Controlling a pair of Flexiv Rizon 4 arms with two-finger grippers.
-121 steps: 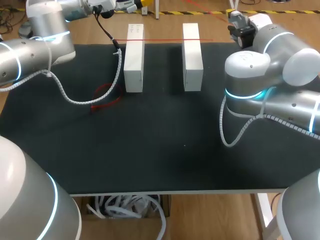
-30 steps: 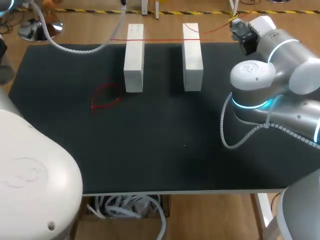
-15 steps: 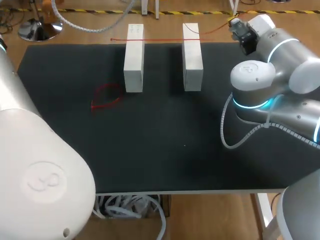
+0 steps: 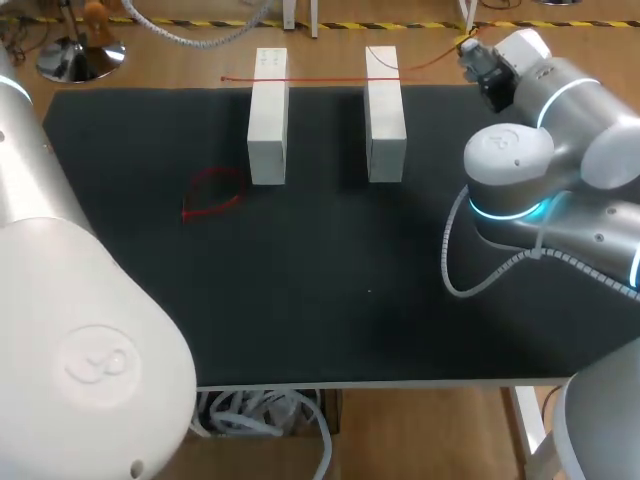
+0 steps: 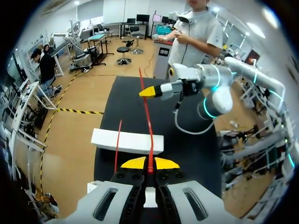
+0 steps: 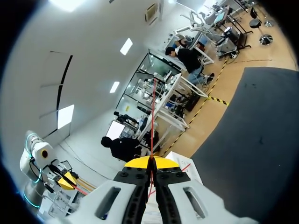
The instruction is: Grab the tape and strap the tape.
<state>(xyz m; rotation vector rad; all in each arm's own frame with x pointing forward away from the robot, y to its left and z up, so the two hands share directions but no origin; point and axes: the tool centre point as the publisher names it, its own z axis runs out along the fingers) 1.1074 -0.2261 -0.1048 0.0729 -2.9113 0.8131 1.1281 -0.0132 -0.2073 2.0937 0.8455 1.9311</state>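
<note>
Across two white blocks (image 4: pixel 267 115) — one taut tape (image 4: pixel 320 78)

— What sort of place is this?
— A robotics lab; a left arm (image 4: pixel 70 300) and a right arm (image 4: pixel 540 170) flank a black-matted table (image 4: pixel 300 320); one white block (image 4: pixel 268 120) and a second white block (image 4: pixel 385 115) stand near the table's far edge.

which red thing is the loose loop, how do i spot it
On the black mat, find the two white blocks. The red loop lies flat on the mat just left of the left block. Unlike the straight red tape stretched across both blocks, it is curled.
</note>
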